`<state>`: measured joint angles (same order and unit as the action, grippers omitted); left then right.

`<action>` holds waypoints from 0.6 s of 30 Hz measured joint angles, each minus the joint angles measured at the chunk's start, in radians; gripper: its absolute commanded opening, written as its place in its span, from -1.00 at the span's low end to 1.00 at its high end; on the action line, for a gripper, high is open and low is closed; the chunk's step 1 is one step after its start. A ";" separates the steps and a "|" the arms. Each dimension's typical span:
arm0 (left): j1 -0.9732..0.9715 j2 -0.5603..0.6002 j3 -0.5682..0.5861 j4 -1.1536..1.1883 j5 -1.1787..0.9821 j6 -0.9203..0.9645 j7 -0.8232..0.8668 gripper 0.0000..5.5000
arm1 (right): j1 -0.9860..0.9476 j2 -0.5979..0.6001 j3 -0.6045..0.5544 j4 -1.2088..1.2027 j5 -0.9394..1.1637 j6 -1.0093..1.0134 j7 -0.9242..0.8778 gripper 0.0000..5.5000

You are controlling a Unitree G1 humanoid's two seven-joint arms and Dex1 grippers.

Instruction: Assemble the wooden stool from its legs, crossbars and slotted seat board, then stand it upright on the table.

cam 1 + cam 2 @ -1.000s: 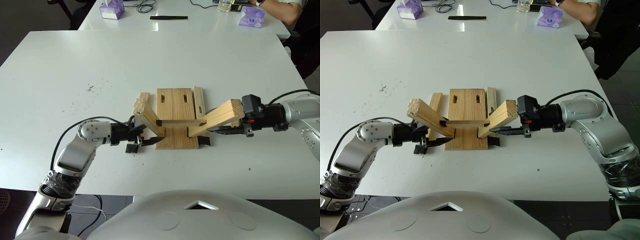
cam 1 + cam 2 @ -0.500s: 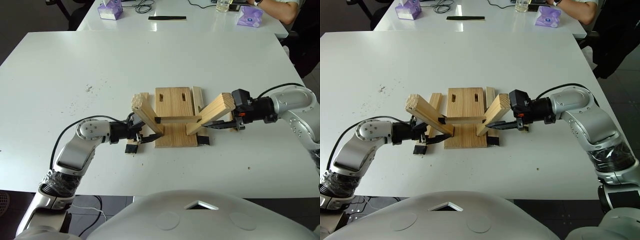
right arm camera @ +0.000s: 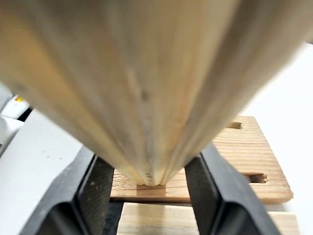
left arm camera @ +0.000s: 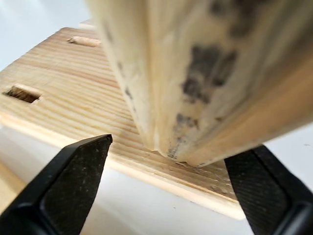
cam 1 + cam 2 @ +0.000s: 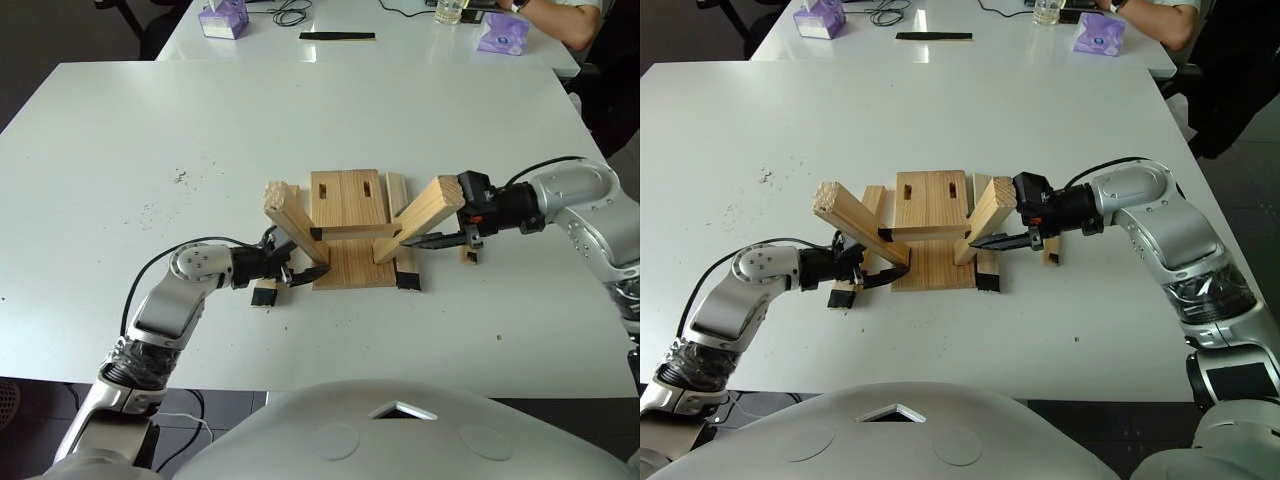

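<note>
Centrally on the white table (image 5: 300, 120), two legs are leaning apart in a V, joined by one crossbar (image 5: 355, 233) that is running left to right between them. The left leg (image 5: 292, 225) is pointing its upper end to the far left, and the right leg (image 5: 425, 218) is pointing up to the right; both lower ends are resting near the middle. Behind them the seat board (image 5: 345, 200), with two slots showing, is lying flat with its long axis running near to far. Its near end (image 5: 355, 272) is lying flat just nearer.

The right gripper (image 5: 432, 241) is pinching the right leg partway up, its fingers (image 3: 95, 191) pressing both sides. The left gripper (image 5: 298, 276) is straddling the left leg's foot with fingers (image 4: 73, 181) spread, one of them clear of the wood.

Three loose sticks are lying flat: one on the right of the seat board (image 5: 398, 195), one on its left (image 5: 872, 205), and a short one under the right arm (image 5: 467, 255). The two longer sticks have black near ends.
</note>
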<state>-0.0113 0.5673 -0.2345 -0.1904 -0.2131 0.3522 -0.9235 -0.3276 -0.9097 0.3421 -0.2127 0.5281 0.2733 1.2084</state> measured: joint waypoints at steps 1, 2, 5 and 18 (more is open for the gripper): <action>-0.003 -0.005 0.002 0.004 0.000 0.003 0.006 0.73 | 0.022 -0.008 -0.009 -0.026 0.000 0.000 -0.024 -0.26; -0.006 -0.011 0.003 0.006 0.000 0.005 0.009 0.80 | 0.045 -0.012 -0.022 -0.047 0.000 0.000 -0.043 -0.26; -0.037 -0.033 0.005 0.009 -0.003 0.007 0.020 0.96 | 0.125 -0.032 -0.023 -0.091 -0.056 0.019 -0.103 -0.05; -0.079 -0.029 0.005 -0.016 -0.031 -0.018 -0.015 0.96 | 0.219 0.046 -0.114 -0.062 -0.115 0.118 -0.148 0.07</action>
<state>-0.0906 0.5387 -0.2295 -0.2061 -0.2442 0.3347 -0.9381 -0.1086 -0.8638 0.2277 -0.2746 0.4129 0.3916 1.0602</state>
